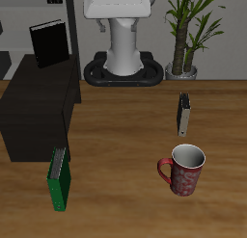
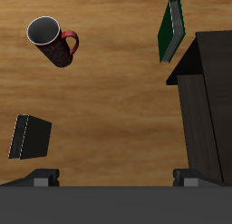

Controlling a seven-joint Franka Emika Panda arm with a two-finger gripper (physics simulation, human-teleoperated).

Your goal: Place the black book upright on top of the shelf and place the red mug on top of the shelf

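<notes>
Exterior view: wooden table (image 1: 125,198), potted plant (image 1: 188,30).

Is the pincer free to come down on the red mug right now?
Probably yes: the mug stands upright on bare table, apart from the books and the shelf, with nothing above it.

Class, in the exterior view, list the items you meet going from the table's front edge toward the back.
green book → red mug → grey-and-white book → black book, standing upright on the shelf.
</notes>
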